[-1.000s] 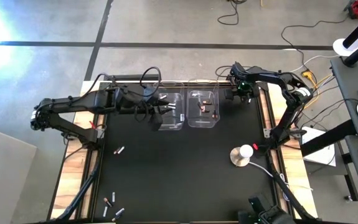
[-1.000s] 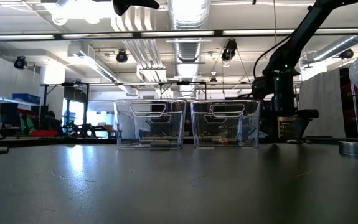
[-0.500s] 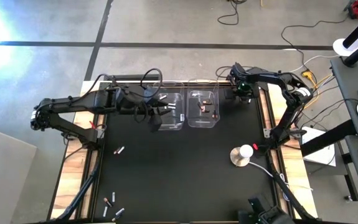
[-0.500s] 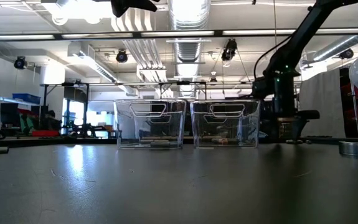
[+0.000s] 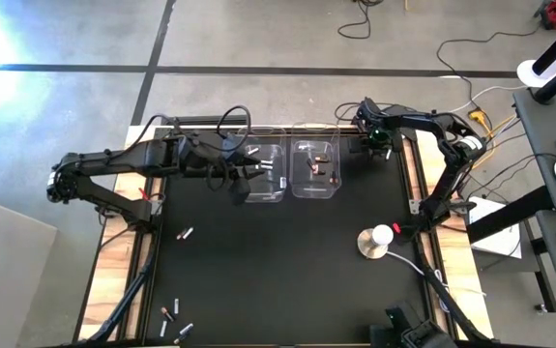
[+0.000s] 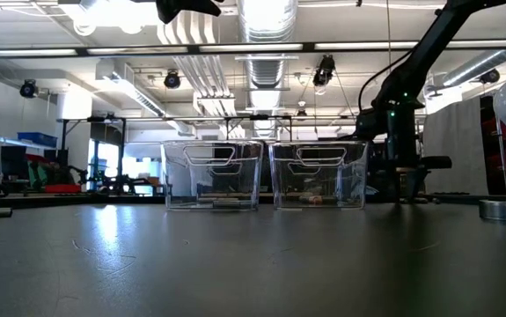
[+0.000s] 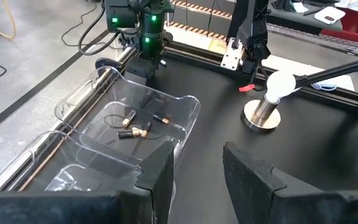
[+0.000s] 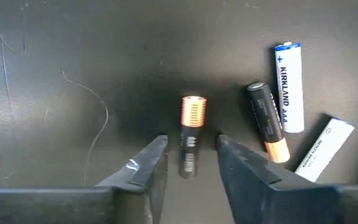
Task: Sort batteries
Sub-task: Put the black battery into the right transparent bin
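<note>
Industrial robotics lab or workshop: exposed ceiling ducts point(image 6: 266, 22) and strip lights point(image 6: 235, 47), concrete floor point(image 5: 258, 39) with tape lines, loose cables point(image 5: 360, 19), distant workbenches point(image 6: 24, 185) behind the counter point(image 6: 235, 264).

In the right wrist view, a silvery-white battery point(image 8: 289, 87) reads "KIRKLAND" with a plus sign at its blue end; the dark battery point(image 8: 268, 122) between the gripper fingers reads "AAA".
</note>
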Available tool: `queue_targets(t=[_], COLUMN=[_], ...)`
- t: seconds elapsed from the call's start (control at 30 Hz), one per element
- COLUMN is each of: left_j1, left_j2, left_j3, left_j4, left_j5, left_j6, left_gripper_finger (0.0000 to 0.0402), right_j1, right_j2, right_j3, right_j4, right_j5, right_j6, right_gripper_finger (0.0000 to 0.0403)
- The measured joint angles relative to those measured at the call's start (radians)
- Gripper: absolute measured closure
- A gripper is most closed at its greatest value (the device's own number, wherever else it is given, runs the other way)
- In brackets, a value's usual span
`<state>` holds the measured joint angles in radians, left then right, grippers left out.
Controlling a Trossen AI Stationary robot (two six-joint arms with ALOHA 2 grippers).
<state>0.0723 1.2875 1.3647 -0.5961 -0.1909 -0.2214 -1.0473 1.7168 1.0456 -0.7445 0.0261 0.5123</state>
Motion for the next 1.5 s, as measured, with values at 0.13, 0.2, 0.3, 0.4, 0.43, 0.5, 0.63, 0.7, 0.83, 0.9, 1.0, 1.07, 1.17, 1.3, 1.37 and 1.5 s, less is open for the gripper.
queue_targets(t=[0.13,0.2,0.3,0.4,0.43,0.5,0.63,0.7,0.83,0.9,1.0,1.07,1.17,1.3,1.37,1.5], left_j1=[0.000,0.000,0.000,0.000,0.000,0.002,0.005,0.006,0.009,0.010,0.011,0.011,0.017,0.031,0.031,0.031], left_j2=[-0.001,-0.001,-0.001,-0.001,-0.001,-0.001,-0.001,-0.001,-0.001,-0.001,-0.001,-0.001,-0.001,-0.001,-0.001,-0.005], left_j3=[0.000,0.000,0.000,0.000,0.000,0.000,0.000,0.000,0.000,0.000,0.000,0.000,0.000,0.000,0.000,0.000], left_j4=[-0.006,-0.006,-0.007,-0.010,-0.010,-0.010,-0.010,-0.010,-0.010,-0.010,-0.010,-0.010,-0.010,-0.010,-0.010,-0.011], left_j5=[0.000,0.000,0.000,0.000,0.000,-0.002,-0.008,-0.009,-0.009,-0.010,-0.039,-0.062,-0.065,-0.064,-0.068,-0.094], left_j6=[0.000,0.000,0.001,0.024,0.044,0.079,0.151,0.191,0.246,0.254,0.265,0.266,0.266,0.266,0.266,0.297], left_gripper_finger=[0.0283,0.0283,0.0283,0.0283,0.0283,0.0283,0.0283,0.0283,0.0283,0.0283,0.0283,0.0283,0.0283,0.0283,0.0283,0.0283], right_j1=[0.000,0.000,0.002,0.006,0.010,0.025,0.074,0.105,0.192,0.251,0.352,0.411,0.477,0.516,0.531,0.547], right_j2=[0.000,0.000,0.000,-0.005,-0.010,-0.032,-0.124,-0.181,-0.302,-0.345,-0.374,-0.375,-0.340,-0.258,-0.214,-0.119], right_j3=[0.000,-0.001,-0.002,-0.002,-0.003,-0.005,0.004,0.019,0.072,0.108,0.167,0.198,0.239,0.290,0.323,0.389], right_j4=[0.003,0.003,0.003,-0.002,-0.008,-0.033,-0.078,-0.097,-0.097,-0.089,-0.086,-0.085,-0.086,-0.094,-0.090,-0.092], right_j5=[0.002,0.003,0.002,-0.002,-0.004,-0.009,-0.002,0.000,-0.006,-0.018,-0.027,-0.028,-0.027,-0.027,-0.027,-0.028], right_j6=[0.003,0.001,-0.013,-0.038,-0.040,-0.038,-0.022,-0.015,-0.034,-0.068,-0.097,-0.105,-0.105,-0.102,-0.104,-0.112], right_gripper_finger=[0.0308,0.0325,0.0352,0.0379,0.0383,0.0383,0.0383,0.0383,0.0383,0.0384,0.0384,0.0384,0.0384,0.0385,0.0385,0.0385])
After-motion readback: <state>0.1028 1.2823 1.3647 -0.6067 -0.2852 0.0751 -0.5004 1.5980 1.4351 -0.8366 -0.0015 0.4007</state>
